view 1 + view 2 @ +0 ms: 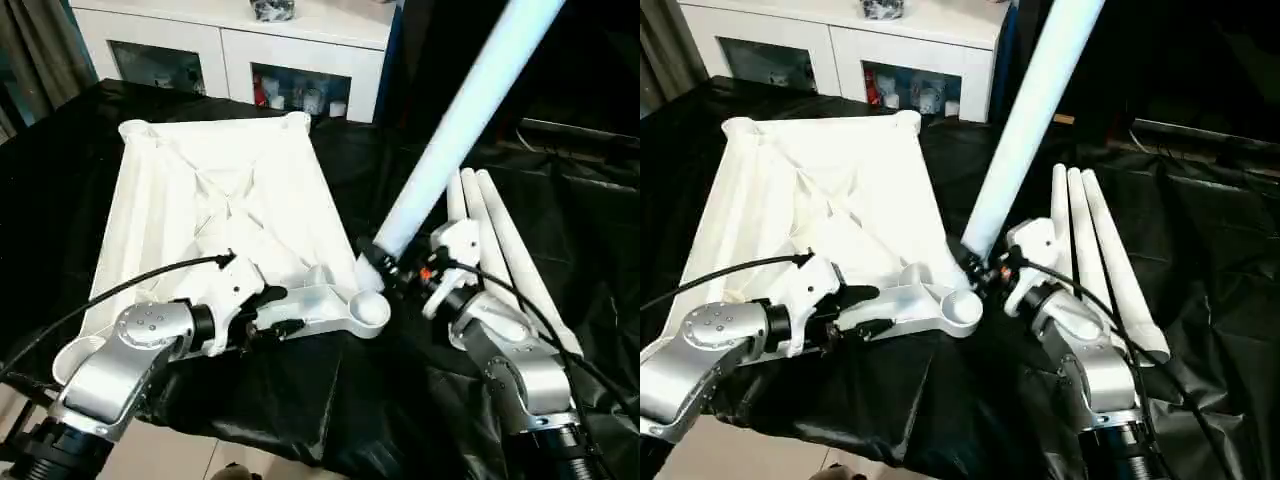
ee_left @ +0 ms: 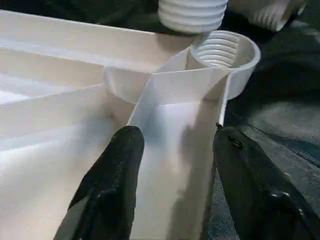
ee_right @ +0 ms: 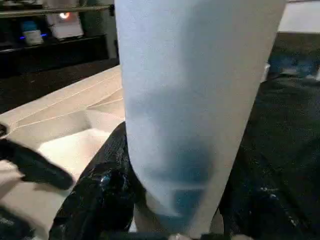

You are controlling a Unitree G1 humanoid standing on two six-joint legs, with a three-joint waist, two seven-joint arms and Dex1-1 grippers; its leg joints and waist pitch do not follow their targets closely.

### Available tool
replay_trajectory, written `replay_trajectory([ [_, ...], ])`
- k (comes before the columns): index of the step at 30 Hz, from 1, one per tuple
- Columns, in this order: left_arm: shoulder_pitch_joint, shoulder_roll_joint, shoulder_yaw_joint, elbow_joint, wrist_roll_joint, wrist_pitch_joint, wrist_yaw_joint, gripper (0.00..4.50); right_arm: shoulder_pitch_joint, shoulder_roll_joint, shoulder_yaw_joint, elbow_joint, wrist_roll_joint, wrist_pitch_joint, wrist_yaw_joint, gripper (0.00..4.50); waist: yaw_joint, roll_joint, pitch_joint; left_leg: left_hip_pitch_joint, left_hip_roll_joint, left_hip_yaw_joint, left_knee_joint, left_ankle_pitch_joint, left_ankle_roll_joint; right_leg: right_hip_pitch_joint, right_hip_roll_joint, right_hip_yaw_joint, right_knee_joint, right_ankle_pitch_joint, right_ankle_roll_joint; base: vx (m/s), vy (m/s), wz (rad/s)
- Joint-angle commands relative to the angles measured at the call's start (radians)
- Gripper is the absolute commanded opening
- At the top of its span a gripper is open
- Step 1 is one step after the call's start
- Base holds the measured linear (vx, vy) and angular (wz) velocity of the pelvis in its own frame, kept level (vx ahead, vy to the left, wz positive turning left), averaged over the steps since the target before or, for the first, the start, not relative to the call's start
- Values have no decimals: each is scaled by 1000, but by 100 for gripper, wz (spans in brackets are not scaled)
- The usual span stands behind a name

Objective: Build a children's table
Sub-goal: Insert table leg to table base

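Left claw (image 2: 172, 165) straddling tabletop (image 1: 215, 200) edge

We found the tabletop (image 1: 215, 215) left of our right gripper (image 1: 385, 268), three spare legs (image 1: 490, 240) just right of it, the cabinet (image 1: 235, 45) beyond.

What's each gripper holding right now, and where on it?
Right gripper holds a leg near its threaded lower end. Left gripper straddles the tabletop's edge wall by the corner socket.

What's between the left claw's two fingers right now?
The tabletop's near rim wall beside the corner socket, straddled by both fingers, seen in the left wrist view.
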Motion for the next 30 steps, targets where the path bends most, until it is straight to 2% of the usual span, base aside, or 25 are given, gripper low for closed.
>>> replay_trajectory([
  [1, -28, 15, -22, 30, 17, -29, -26, 231, 4, -19, 16, -6, 15, 6, 35, 188, -1, 4, -60, 13, 45, -14, -90, -220, -3, 40, -71, 48, -77, -320, -151, 0, 0, 0],
  [4, -54, 12, -35, 62, 24, -37, -57, 211, 2, -31, 31, -3, 9, 17, 59, 188, -2, 4, -61, 12, 45, -14, -91, -213, -5, 41, -71, 48, -76, -304, -154, 0, 0, 0],
  [6, -72, 14, -54, 92, 36, -45, -89, 199, -2, -32, 28, 3, 4, 24, 56, 188, -2, 7, -62, 11, 45, -15, -91, -213, -10, 43, -73, 49, -75, -301, -158, 0, 0, 0],
  [11, -107, 12, -79, 146, 50, -58, -133, 160, -13, -33, 16, 7, 7, 63, 41, 188, -1, 7, -62, 13, 46, -15, -91, -220, -18, 43, -73, 49, -76, -303, -163, 0, 0, 0],
  [12, -115, 11, -81, 154, 46, -59, -144, 150, -17, -34, 12, 7, 8, 68, 38, 188, -1, 10, -62, 13, 46, -15, -92, -223, -21, 43, -74, 49, -75, -301, -166, 0, 0, 0],
  [16, -136, 6, -81, 158, 17, -50, -182, 122, -25, -42, 6, 13, 6, 69, 30, 188, -1, 10, -63, 16, 47, -15, -92, -233, -27, 42, -75, 49, -76, -300, -171, 0, 0, 0],
  [18, -140, 5, -80, 153, 8, -37, -193, 120, -25, -44, 3, 13, 6, 67, 34, 188, -1, 10, -63, 15, 47, -15, -92, -230, -27, 43, -74, 49, -75, -291, -174, 0, 0, 0],
  [19, -140, 2, -81, 148, 0, -35, -210, 120, -25, -46, 0, 11, 7, 72, 36, 188, -1, 14, -63, 13, 46, -16, -92, -224, -26, 45, -75, 48, -73, -278, -179, 0, 0, 0],
  [22, -144, -9, -78, 147, -12, -12, -219, 120, -25, -48, -2, 7, 7, 77, 38, 188, -2, 13, -64, 14, 47, -15, -91, -224, -26, 45, -74, 48, -74, -277, -181, 0, 0, 0],
  [25, -154, -13, -82, 157, -15, 13, -226, 153, -25, -53, -2, 5, 7, 81, 45, 188, -2, 12, -65, 13, 46, -15, -90, -217, -23, 47, -74, 48, -72, -265, -186, 0, 0, 0],
  [27, -162, -13, -93, 181, 22, -17, -212, 157, -23, -56, 1, 1, 8, 87, 51, 188, -3, 13, -64, 13, 46, -15, -90, -222, -22, 47, -73, 47, -74, -270, -185, 0, 0, 0],
  [28, -167, -15, -97, 198, 39, -25, -202, 183, -21, -58, 4, -2, 10, 91, 56, 188, -3, 12, -64, 13, 45, -15, -90, -227, -21, 47, -73, 47, -75, -280, -180, 0, 0, 0],
  [30, -171, -14, -104, 216, 56, -37, -199, 198, -18, -59, 7, -6, 13, 97, 61, 188, -5, 12, -63, 13, 45, -16, -91, -234, -21, 47, -73, 47, -77, -298, -172, 0, 0, 0],
])
